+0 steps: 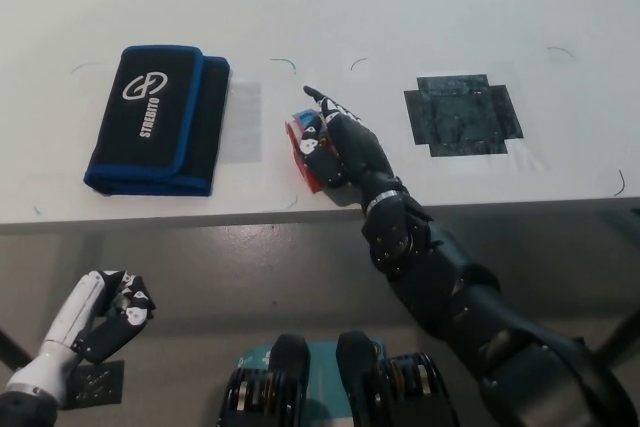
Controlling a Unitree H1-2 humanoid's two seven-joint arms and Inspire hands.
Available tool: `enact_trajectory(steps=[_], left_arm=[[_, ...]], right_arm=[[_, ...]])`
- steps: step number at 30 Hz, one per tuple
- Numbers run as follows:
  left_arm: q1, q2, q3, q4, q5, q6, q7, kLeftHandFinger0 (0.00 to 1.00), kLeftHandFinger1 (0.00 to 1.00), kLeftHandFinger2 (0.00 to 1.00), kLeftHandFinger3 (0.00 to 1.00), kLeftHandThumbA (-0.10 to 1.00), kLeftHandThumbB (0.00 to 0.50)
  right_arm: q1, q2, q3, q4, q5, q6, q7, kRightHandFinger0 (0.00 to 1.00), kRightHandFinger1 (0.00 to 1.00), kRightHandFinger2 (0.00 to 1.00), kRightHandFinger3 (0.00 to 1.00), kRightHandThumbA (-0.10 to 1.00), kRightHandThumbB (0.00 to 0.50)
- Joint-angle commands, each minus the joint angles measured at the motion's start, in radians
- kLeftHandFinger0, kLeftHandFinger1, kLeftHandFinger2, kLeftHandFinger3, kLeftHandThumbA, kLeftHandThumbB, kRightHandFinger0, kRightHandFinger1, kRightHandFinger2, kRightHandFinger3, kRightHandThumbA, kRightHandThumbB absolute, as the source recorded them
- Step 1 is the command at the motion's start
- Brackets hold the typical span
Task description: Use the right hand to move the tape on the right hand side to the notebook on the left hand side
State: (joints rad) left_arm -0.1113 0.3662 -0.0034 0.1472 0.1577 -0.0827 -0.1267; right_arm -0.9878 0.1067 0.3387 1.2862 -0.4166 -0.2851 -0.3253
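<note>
Your right hand (340,152) is moving the tape (303,150), a red roll with a bit of blue showing at its top. The black fingers are resting over it from the right, so you are seeing only the roll's left face; the rest is hidden under the hand. One finger is sticking out toward the far left, past the roll. The tape is sitting in the middle of the white table (400,7), close to the near edge, and you cannot tell whether it is touching the surface or being held just above it.

The notebook (155,119), a black folded case with blue trim and white lettering, is lying flat to the left of the tape, apart from it. A pale rectangular patch (243,122) is lying between the 2, just beside the notebook's right edge. The tape is sitting just right of that patch, not on the notebook.

A dark square patch (462,114) is lying on the table to the right of the hand, well apart from the tape.

Your left hand (105,312) is resting low at the near left, below the table edge, fingers curled in and holding nothing.
</note>
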Motion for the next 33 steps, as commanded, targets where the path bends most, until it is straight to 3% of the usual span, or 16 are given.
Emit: enact_trajectory(steps=[1,11,14,20,24,33], left_arm=[[-0.029,0.021,0.003,-0.019,-0.002,-0.021,-0.008,0.06,0.15,0.31,0.4,-0.1,0.332],[-0.025,0.022,0.006,-0.032,-0.003,-0.009,-0.011,0.05,0.14,0.29,0.4,-0.1,0.326],[-0.023,0.023,0.004,-0.033,-0.003,-0.015,-0.013,0.09,0.16,0.3,0.41,-0.1,0.323],[-0.026,0.021,0.001,-0.028,0.002,-0.016,-0.012,0.05,0.14,0.29,0.41,-0.1,0.303],[-0.027,0.022,0.0,-0.028,0.003,-0.016,-0.012,0.08,0.16,0.29,0.4,-0.1,0.321],[-0.023,0.022,-0.001,-0.038,0.005,-0.01,-0.012,0.1,0.17,0.31,0.41,-0.1,0.314]], right_arm=[[-0.05,0.038,0.019,0.014,-0.014,0.012,0.007,1.0,1.0,1.0,1.0,0.8,0.5],[-0.055,0.058,0.041,0.027,-0.019,0.002,-0.009,1.0,1.0,1.0,1.0,0.79,0.5],[-0.053,0.062,0.045,0.028,-0.019,-0.005,-0.014,1.0,1.0,1.0,1.0,0.79,0.5],[-0.056,0.068,0.041,0.028,-0.011,-0.005,-0.009,1.0,1.0,1.0,1.0,0.76,0.5],[-0.061,0.077,0.039,0.029,-0.008,-0.001,-0.004,1.0,1.0,1.0,1.0,0.76,0.5],[-0.057,0.076,0.045,0.029,-0.007,0.001,-0.001,1.0,1.0,1.0,1.0,0.74,0.5]])
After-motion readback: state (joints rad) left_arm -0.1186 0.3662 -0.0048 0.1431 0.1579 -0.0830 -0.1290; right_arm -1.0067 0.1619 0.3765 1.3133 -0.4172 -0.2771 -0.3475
